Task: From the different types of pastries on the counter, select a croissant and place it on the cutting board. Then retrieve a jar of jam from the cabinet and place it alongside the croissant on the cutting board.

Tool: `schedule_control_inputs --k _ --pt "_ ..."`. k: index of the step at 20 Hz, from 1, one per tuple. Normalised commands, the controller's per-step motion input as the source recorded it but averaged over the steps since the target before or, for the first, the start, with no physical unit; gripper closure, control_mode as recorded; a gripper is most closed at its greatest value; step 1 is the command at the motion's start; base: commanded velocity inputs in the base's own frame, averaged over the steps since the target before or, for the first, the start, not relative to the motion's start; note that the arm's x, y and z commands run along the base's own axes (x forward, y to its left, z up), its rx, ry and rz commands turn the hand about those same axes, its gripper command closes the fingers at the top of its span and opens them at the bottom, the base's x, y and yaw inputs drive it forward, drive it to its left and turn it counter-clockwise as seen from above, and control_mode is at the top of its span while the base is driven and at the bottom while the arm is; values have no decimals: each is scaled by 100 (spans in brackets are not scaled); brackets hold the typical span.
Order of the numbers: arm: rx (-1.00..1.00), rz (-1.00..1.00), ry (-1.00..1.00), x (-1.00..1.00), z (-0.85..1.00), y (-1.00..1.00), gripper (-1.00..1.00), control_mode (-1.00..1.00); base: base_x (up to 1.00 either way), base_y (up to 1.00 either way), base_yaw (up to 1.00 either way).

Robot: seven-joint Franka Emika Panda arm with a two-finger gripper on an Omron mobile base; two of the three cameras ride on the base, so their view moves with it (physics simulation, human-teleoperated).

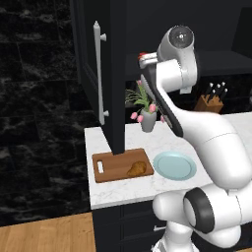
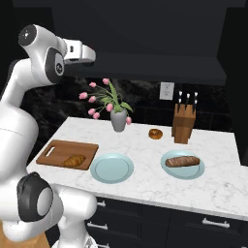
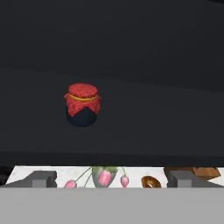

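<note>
Straight ahead of the claw point(image 3: 112, 179), on the dark shelf inside the cabinet point(image 1: 117, 78), stands the jar of jam point(image 3: 82, 105), upright under its red cloth cap, well apart from the fingertips point(image 3: 40, 178) and a little to the left of the line between them in the hand view; the claw is spread wide with nothing between its jaws. The jar is squat and round, so it has no long axis to line up with, and I judge that the coming move calls for a plain forward reach with a small shift toward that left side, so the jar comes midway between the jaws. Below and behind the claw, the croissant point(image 1: 137, 169) already lies on the cutting board point(image 1: 110, 166) at the near end of the counter point(image 2: 213, 189), so the first half of the task looks done and the jar is what remains to be fetched
</note>
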Motion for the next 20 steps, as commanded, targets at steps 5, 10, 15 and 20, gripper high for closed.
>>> schedule_control_inputs --k 5,10,15,20 --pt "0 0 -3 19 -8 0 -100 -100 0 0 0" --pt "6 0 0 30 1 0 -100 -100 0 0 0" --pt "5 0 0 2 5 0 -100 -100 0 0 0" --pt "2 0 0 0 0 0 -100 -100 0 0 0"
